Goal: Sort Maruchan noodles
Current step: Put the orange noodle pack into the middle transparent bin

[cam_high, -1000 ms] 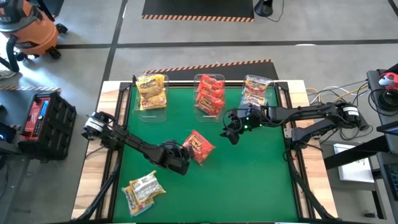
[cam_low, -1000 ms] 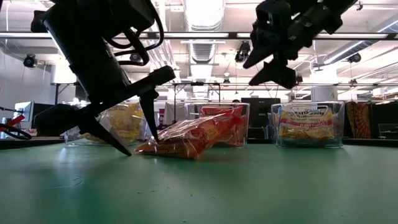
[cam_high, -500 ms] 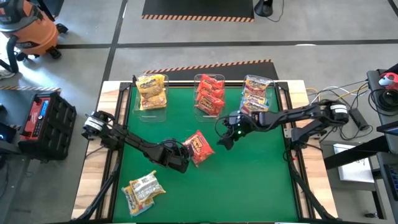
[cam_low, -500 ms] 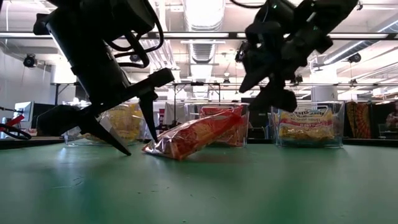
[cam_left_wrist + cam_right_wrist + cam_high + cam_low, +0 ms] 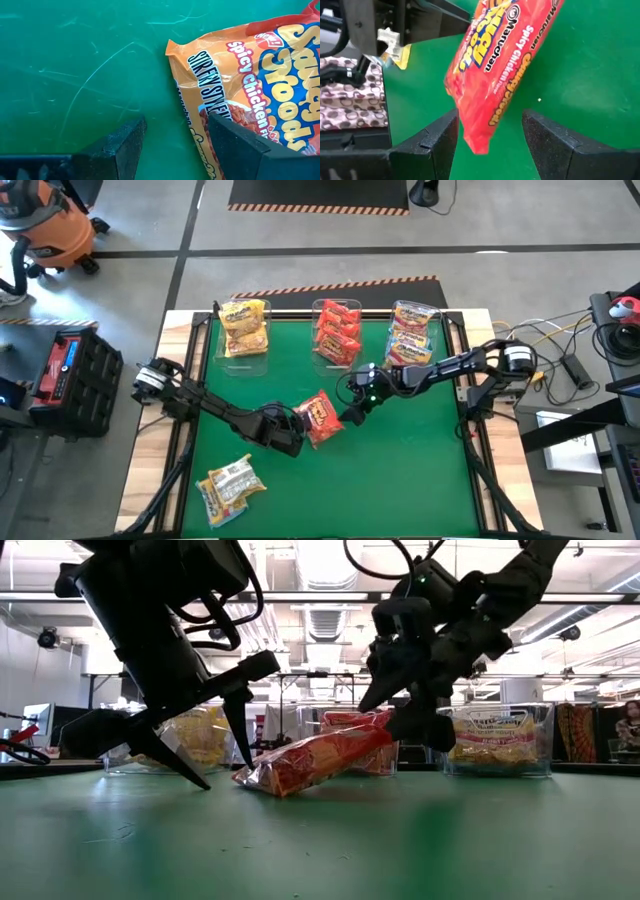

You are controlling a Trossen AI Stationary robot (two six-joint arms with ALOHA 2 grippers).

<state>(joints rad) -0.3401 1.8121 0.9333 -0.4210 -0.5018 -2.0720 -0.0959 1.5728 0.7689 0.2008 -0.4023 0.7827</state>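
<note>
A red Maruchan noodles packet [image 5: 320, 418] lies mid-table, tilted: its left end [image 5: 255, 778] rests on the green mat and its right end [image 5: 375, 732] is raised. My left gripper [image 5: 297, 438] stands open at the low end, one finger over the packet. My right gripper [image 5: 352, 412] is open, with its fingers on either side of the raised end [image 5: 476, 140] and a gap on both sides. A pale packet [image 5: 230, 483] lies flat near the table's front left. My left gripper touches the red packet with one finger [image 5: 235, 145] only, laid on the packet's face near its low end [image 5: 200, 100]. The other finger stands on the bare mat beside it. The fingers slant down from the table's left. The packet's low end rests on the mat and its other end is tipped up.
Three clear bins stand along the far edge. The left one [image 5: 245, 327] holds yellow packets, the middle one [image 5: 337, 330] red ones and the right one [image 5: 410, 330] pale ones. Bare green mat [image 5: 410, 470] spreads to the near right.
My right gripper has come down from near the right bin toward the table's left and near edge. It has rolled a little, and its fingers now stand around the red packet's raised end. The packet has tipped slightly steeper.
</note>
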